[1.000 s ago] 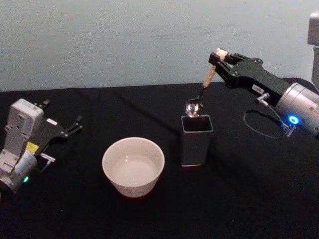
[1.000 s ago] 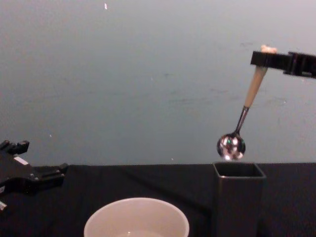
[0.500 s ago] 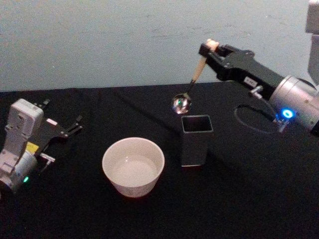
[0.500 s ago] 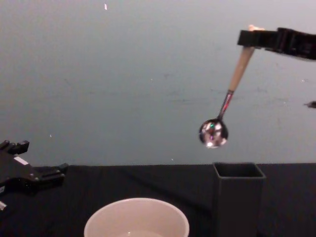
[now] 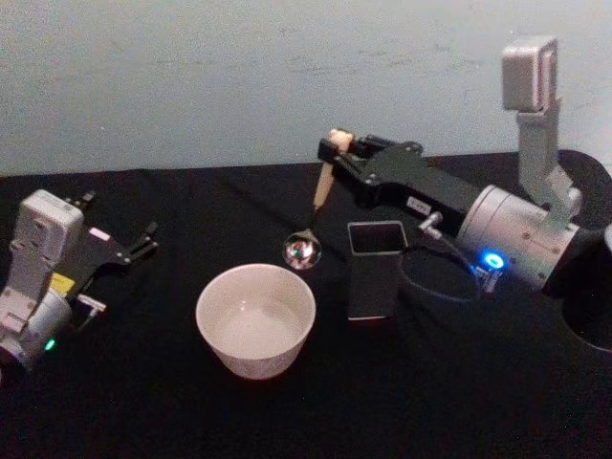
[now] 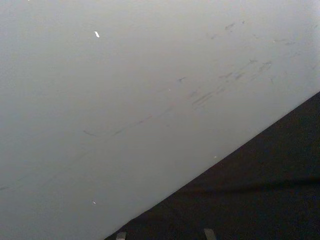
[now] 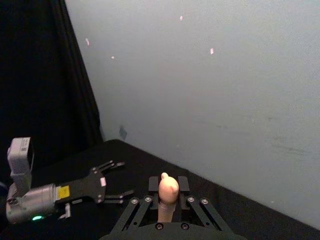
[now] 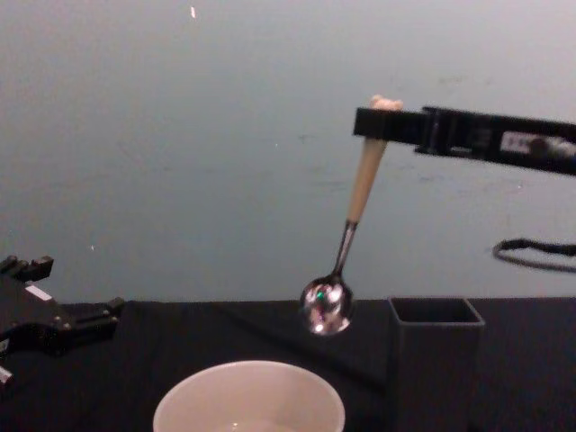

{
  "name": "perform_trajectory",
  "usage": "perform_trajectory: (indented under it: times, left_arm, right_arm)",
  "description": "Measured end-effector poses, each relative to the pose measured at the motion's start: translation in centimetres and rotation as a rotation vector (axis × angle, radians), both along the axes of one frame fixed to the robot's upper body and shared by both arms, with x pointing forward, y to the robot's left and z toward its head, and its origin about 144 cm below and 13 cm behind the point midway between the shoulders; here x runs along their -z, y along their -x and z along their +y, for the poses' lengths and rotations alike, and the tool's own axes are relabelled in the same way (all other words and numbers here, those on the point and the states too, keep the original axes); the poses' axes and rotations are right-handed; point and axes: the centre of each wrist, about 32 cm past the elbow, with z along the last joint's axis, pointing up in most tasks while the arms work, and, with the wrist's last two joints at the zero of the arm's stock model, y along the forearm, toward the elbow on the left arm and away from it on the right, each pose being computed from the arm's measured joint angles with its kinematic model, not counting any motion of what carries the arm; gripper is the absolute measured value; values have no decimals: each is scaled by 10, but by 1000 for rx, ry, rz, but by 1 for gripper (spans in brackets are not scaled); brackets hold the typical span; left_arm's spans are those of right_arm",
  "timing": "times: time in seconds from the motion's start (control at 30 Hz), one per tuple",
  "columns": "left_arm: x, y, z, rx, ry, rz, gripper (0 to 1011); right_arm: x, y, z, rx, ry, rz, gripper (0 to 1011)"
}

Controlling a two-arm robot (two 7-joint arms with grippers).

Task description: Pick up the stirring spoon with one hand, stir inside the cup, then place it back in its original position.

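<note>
The right gripper [image 5: 335, 145] has its jaws clamped on the top of the stirring spoon [image 5: 322, 189], just under the bear head. The spoon hangs tilted, its bowl above and near the rim of the cup [image 5: 254, 360] at about 1 o'clock, clear of the holder [image 5: 375, 277] at the cup's 3 o'clock. The sound move is to carry it toward 7 o'clock until centred, then lower gently, stopping short of the bottom. The left gripper [image 5: 145, 241] hovers above the surface at 9 o'clock, jaws spread and holding nothing.

You get dim, even light: the wall [image 5: 239, 86] glows pale, the black cloth [image 5: 430, 382] swallows shadows, the stirring spoon [image 8: 347, 236] glints at its bowl, and a blue lamp [image 5: 491, 260] shines at three o'clock.
</note>
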Motion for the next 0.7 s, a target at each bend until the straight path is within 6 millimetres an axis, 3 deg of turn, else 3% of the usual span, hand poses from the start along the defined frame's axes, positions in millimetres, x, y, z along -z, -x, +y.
perform_trajectory:
  times: [0.7]
  left_arm:
    - [0, 0, 0, 0, 0, 0, 1001]
  right_arm:
    - [22, 7, 26, -66, 59, 23, 221]
